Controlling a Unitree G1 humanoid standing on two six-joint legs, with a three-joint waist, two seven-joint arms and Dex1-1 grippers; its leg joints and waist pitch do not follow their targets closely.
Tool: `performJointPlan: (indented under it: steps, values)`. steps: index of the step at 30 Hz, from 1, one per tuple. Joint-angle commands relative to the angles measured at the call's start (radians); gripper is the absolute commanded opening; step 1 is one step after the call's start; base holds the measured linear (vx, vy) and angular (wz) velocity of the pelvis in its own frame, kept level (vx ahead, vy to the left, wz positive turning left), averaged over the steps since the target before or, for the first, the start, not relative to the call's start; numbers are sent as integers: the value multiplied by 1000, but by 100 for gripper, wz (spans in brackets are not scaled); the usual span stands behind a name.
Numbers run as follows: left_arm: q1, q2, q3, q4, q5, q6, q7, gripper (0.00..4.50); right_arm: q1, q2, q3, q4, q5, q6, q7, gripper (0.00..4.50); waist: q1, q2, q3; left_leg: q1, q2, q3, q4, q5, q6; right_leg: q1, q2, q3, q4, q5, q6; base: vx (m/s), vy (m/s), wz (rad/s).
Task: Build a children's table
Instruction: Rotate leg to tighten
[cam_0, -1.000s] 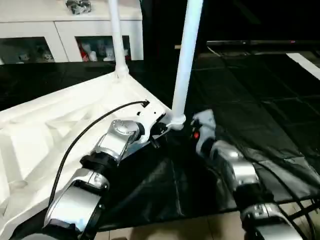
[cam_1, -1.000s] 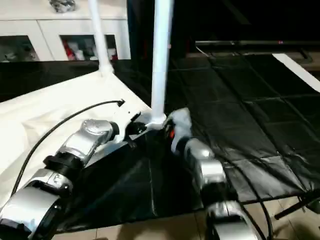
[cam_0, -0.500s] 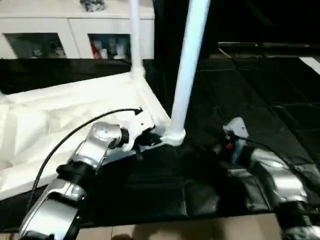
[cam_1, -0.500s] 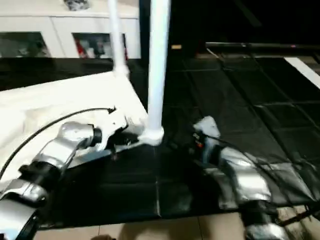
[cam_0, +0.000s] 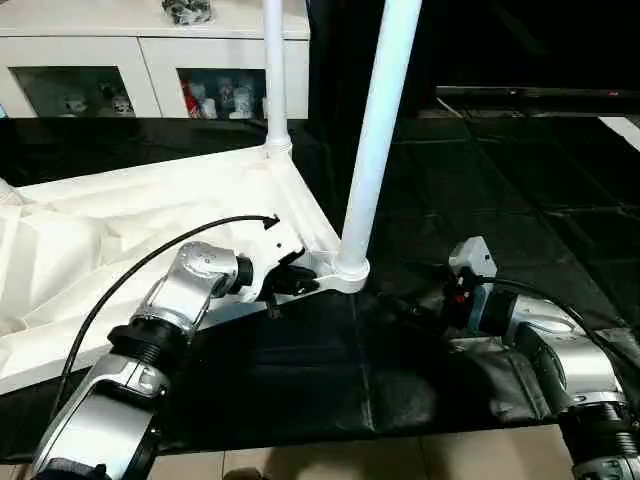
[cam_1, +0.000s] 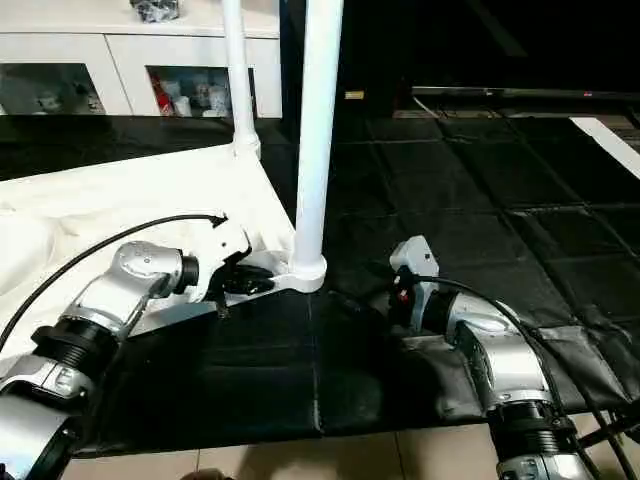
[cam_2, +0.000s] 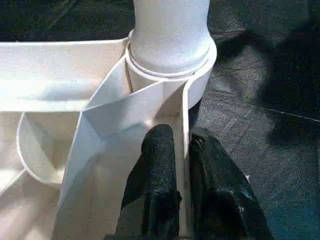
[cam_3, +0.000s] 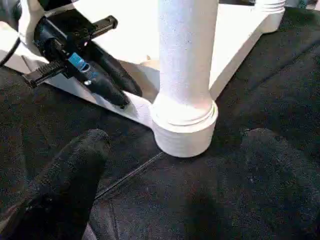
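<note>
The children's table (cam_0: 150, 215) lies upside down on the black floor mat (cam_0: 480, 200), with one leg (cam_0: 378, 130) standing upright in the near corner socket and a second leg (cam_0: 273, 75) upright in the far corner. The left gripper (cam_2: 181, 150) has its two black fingers pinched narrowly on the thin rim wall of the table top, just beside the near leg's socket. The right gripper (cam_3: 175, 165) rests low over the mat with its fingers spread wide and holding nothing, facing the base of the near leg without touching it.

2 silver forearms (cam_0: 170, 310) with black joint rings, black cables, black fingers (cam_2: 157, 170).
</note>
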Motion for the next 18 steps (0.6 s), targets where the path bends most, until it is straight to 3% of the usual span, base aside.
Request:
performJointPlan:
  steps: [1,4,5,10,14,18]
  values:
    - [-25,7,8,14,-2,17,-6,60,-3,-11,13,-27,11,7,9,450,-2,-12,-68,2,41,-11,-64,-100,68,59,-84,59,-73,-225,-163,0,0,0]
    - [-32,6,11,25,1,25,9,60,1,-11,15,-30,10,7,9,450,-2,-12,-67,1,41,-11,-64,-107,66,60,-84,58,-76,-246,-155,0,0,0]
    - [-34,4,14,30,-1,30,10,32,2,-12,15,-30,9,6,10,450,-3,-14,-67,2,40,-10,-64,-108,66,60,-83,59,-77,-251,-151,0,0,0]
    - [-48,0,5,63,14,18,25,9,1,-14,20,-31,3,0,9,450,-2,-13,-67,1,40,-11,-64,-110,63,60,-84,58,-79,-273,-138,0,0,0]
    - [-58,-1,-1,76,17,16,24,9,-1,-16,24,-32,5,-1,12,450,-3,-13,-68,1,40,-12,-64,-103,66,60,-83,58,-76,-251,-146,0,0,0]
    - [-48,13,-29,57,19,-50,-43,9,-6,-22,29,-31,1,-5,14,450,-2,-14,-68,0,40,-11,-63,-100,70,60,-84,58,-76,-247,-146,0,0,0]
